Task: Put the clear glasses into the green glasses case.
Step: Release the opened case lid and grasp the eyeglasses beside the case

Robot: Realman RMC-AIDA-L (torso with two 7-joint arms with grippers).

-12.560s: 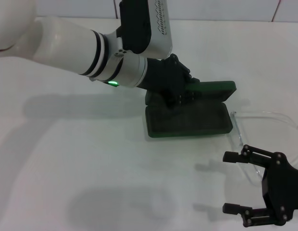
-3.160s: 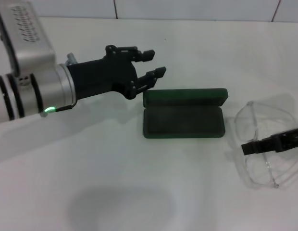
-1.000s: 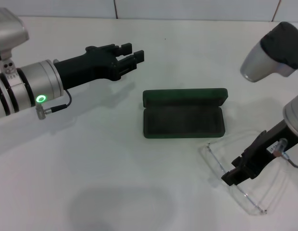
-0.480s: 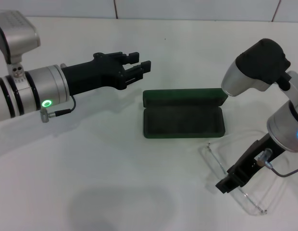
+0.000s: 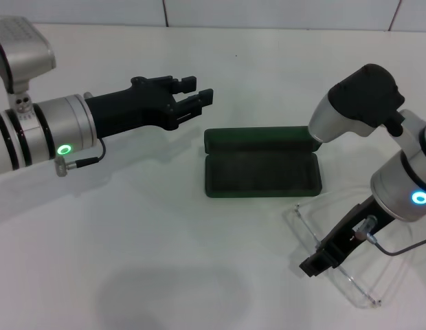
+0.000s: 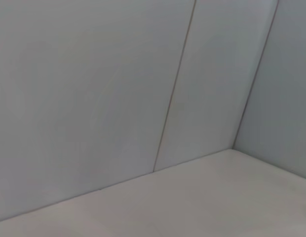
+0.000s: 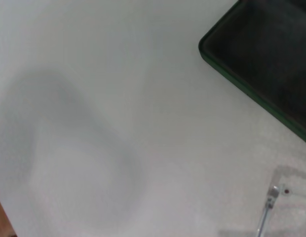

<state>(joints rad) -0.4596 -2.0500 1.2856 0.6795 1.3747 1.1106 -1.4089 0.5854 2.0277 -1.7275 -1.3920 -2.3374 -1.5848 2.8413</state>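
The green glasses case (image 5: pixel 262 172) lies open mid-table, its lid (image 5: pixel 262 139) tipped back and its dark lining bare. The clear glasses (image 5: pixel 357 289) are front right of the case, tilted, one thin arm reaching toward the case's front right corner. My right gripper (image 5: pixel 321 257) is part open around an arm of the clear glasses, just above the table. My left gripper (image 5: pixel 196 97) hovers open and holds nothing, behind and left of the case. In the right wrist view, a corner of the case (image 7: pixel 261 64) and a hinge of the glasses (image 7: pixel 272 193) show.
A white table (image 5: pixel 144 261) spreads around the case, with a tiled wall (image 5: pixel 268 12) at the back. My right arm's elbow (image 5: pixel 361 100) hangs over the case's right end. Only wall tiles (image 6: pixel 143 89) and table surface show in the left wrist view.
My right arm has shifted left, its elbow now nearer the case lid. The left gripper stays about where it was half a second ago.
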